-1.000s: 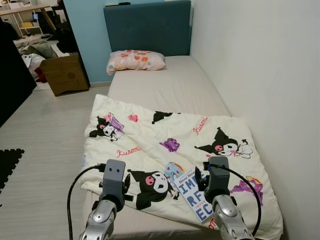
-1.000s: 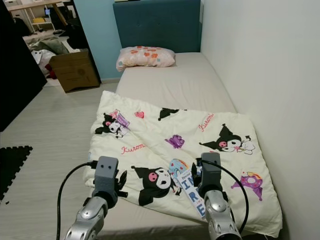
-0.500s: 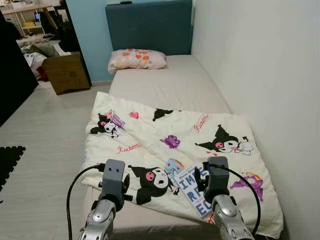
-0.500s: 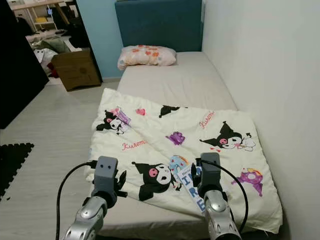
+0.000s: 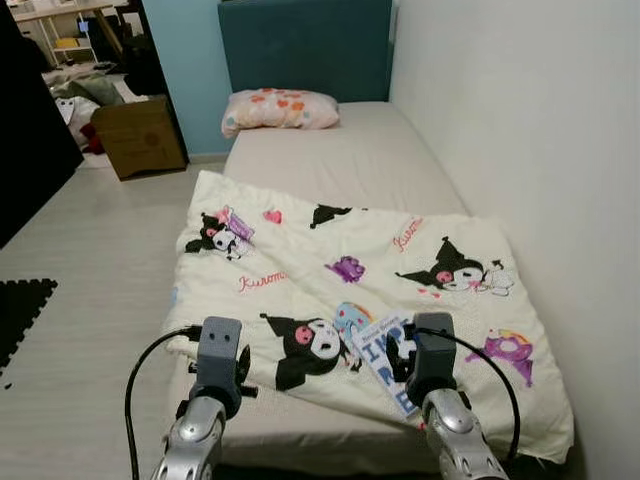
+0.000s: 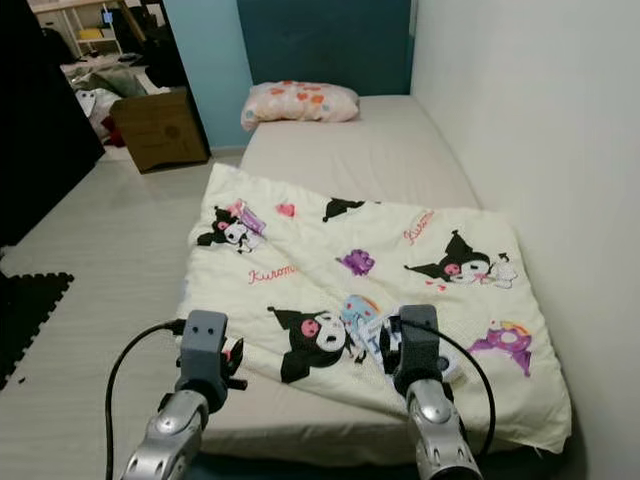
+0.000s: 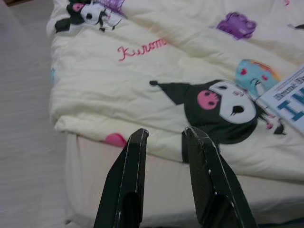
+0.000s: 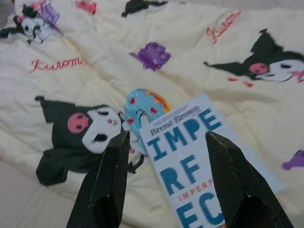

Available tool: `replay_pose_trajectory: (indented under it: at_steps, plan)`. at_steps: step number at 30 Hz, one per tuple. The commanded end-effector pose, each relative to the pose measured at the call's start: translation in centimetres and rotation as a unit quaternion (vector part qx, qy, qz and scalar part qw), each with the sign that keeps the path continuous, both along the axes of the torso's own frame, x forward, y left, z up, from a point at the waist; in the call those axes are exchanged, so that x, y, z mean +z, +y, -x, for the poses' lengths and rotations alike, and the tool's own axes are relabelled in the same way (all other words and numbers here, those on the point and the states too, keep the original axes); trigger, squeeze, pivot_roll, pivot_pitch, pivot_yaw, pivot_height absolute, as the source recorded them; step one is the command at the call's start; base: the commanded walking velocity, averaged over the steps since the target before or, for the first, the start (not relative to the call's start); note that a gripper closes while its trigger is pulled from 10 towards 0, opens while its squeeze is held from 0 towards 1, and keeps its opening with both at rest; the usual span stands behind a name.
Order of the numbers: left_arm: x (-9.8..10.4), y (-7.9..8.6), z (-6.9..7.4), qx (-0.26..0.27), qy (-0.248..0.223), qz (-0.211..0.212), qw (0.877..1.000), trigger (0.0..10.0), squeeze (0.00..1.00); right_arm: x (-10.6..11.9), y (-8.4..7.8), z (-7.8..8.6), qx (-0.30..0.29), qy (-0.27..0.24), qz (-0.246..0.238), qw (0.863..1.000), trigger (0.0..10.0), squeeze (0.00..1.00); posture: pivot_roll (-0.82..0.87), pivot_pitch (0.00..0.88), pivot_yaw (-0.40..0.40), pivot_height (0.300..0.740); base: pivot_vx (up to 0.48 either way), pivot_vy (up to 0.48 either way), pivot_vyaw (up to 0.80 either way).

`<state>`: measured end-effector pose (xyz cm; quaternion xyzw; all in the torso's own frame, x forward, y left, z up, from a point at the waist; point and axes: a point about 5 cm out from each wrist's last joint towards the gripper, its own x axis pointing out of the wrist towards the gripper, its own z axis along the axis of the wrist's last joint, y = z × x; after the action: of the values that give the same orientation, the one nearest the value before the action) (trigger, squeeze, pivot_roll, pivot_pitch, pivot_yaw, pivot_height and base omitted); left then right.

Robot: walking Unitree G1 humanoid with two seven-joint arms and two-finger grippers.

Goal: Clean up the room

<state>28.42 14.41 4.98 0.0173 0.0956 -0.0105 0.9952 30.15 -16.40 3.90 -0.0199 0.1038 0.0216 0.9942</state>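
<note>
Right gripper (image 8: 166, 180) is spread wide with the book (image 8: 199, 161) right under it, near the foot edge of the bed (image 5: 330, 160) on the cartoon blanket (image 5: 300, 270). Compared to a second ago your view has backed off, so the book looks smaller, and you'll need to close in again to grab it. Left gripper (image 7: 166, 166) hangs slightly parted over the blanket's foot edge; cardboard box (image 5: 138, 135) on the floor, can't see what's inside.
</note>
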Motion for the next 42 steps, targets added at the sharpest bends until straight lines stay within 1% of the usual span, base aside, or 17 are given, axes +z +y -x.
replay_pose_trajectory:
  at_steps: [1, 3, 6, 9, 12, 15, 20, 23, 26, 32, 34, 35, 37, 38, 40, 41, 42]
  plan:
    - [-0.6, 1.1, 0.3, 0.015, 0.014, -0.007, 1.0, 10.0, 0.0, -0.2, 0.8, 0.0, 0.013, 0.007, -0.004, 1.0, 10.0, 0.0, -0.05, 0.113, 0.013, 0.625, 0.0, 0.0, 0.0]
    - [-0.6, 1.4, 0.3, 0.02, 0.016, -0.008, 1.0, 10.0, 0.0, 0.0, 0.9, -0.2, 0.017, 0.006, -0.006, 1.0, 10.0, 0.0, -0.05, 0.115, 0.011, 0.625, 0.0, 0.0, 0.0]
    - [-0.4, 2.7, 0.3, 0.046, 0.016, -0.004, 0.999, 10.0, 0.0, 0.5, 1.8, -0.9, 0.046, 0.0, -0.004, 0.999, 10.0, 0.0, -0.02, 0.12, -0.004, 0.625, 0.0, 0.0, 0.0]
    - [-0.2, 3.1, 0.4, 0.053, 0.017, 0.0, 0.998, 10.0, 0.0, 0.6, 2.1, -1.1, 0.056, 0.0, -0.002, 0.998, 10.0, 0.0, 0.0, 0.122, -0.019, 0.625, 0.0, 0.0, 0.0]
    - [0.1, 4.4, 1.0, 0.07, 0.01, -0.009, 0.997, 10.0, 0.0, 0.9, 3.5, -1.9, 0.095, 0.001, 0.007, 0.995, 10.0, 0.0, 0.04, 0.122, -0.048, 0.625, 0.0, 0.0, 0.0]
    - [0.2, 5.0, 1.4, 0.081, 0.008, -0.016, 0.997, 10.0, 0.0, 1.3, 4.3, -2.3, 0.111, 0.0, 0.006, 0.994, 10.0, 0.0, 0.07, 0.121, -0.068, 0.625, 0.0, 0.0, 0.0]
    - [0.4, 5.7, 2.5, 0.092, 0.005, -0.021, 0.995, 10.0, 0.0, 1.8, 5.7, -3.0, 0.135, -0.001, 0.0, 0.991, 10.0, 0.0, 0.12, 0.12, -0.107, 0.625, 0.0, 0.0, 0.0]
    - [0.4, 5.7, 2.8, 0.094, 0.005, -0.022, 0.995, 10.0, 0.0, 1.9, 6.0, -3.1, 0.14, -0.002, -0.001, 0.99, 10.0, 0.0, 0.12, 0.12, -0.107, 0.625, 0.0, 0.0, 0.0]
    - [0.9, 5.9, 3.5, 0.107, -0.004, -0.027, 0.994, 10.0, 0.0, 2.1, 7.0, -3.4, 0.153, 0.001, -0.004, 0.988, 10.0, 0.0, 0.18, 0.126, -0.151, 0.625, 0.0, 0.0, 0.0]
    - [1.4, 6.3, 4.0, 0.115, -0.014, -0.031, 0.993, 10.0, 0.0, 2.1, 7.8, -3.5, 0.159, 0.006, -0.008, 0.987, 10.0, 0.0, 0.19, 0.134, -0.159, 0.625, 0.0, 0.0, 0.0]
    - [1.7, 6.4, 3.7, 0.118, -0.019, -0.033, 0.992, 10.0, 0.0, 2.0, 8.0, -3.5, 0.157, 0.01, -0.014, 0.987, 10.0, 0.0, 0.19, 0.144, -0.156, 0.625, 0.0, 0.0, 0.0]
    - [2.0, 6.7, 3.1, 0.121, -0.022, -0.035, 0.992, 10.0, 0.0, 2.0, 8.0, -3.5, 0.155, 0.014, -0.014, 0.988, 10.0, 0.0, 0.19, 0.15, -0.149, 0.625, 0.0, 0.0, 0.0]
    - [2.1, 6.7, 2.9, 0.121, -0.022, -0.035, 0.992, 10.0, 0.0, 1.9, 8.0, -3.5, 0.154, 0.015, -0.014, 0.988, 10.0, 0.0, 0.19, 0.15, -0.149, 0.625, 0.0, 0.0, 0.0]
    - [2.3, 6.9, 2.4, 0.121, -0.026, -0.035, 0.992, 10.0, 0.0, 1.9, 8.0, -3.5, 0.151, 0.015, -0.016, 0.988, 10.0, 0.0, 0.17, 0.155, -0.131, 0.62, 0.0, 0.0, 0.0]
    - [2.5, 7.3, 1.5, 0.116, -0.032, -0.046, 0.992, 10.0, 0.0, 1.9, 7.6, -3.5, 0.143, 0.014, -0.017, 0.989, 10.0, 0.0, 0.16, 0.156, -0.118, 0.61, 0.0, 0.0, 0.0]
    - [2.7, 7.5, 0.6, 0.116, -0.036, -0.044, 0.992, 10.0, 0.0, 1.8, 6.9, -3.5, 0.125, 0.015, -0.023, 0.992, 10.0, 0.0, 0.14, 0.16, -0.099, 0.6, 0.0, 0.0, 0.0]
    - [2.7, 7.5, 0.6, 0.116, -0.036, -0.044, 0.992, 10.0, 0.0, 1.8, 6.9, -3.5, 0.125, 0.015, -0.023, 0.992, 10.0, 0.0, 0.14, 0.16, -0.099, 0.6, 0.0, 0.0, 0.0]
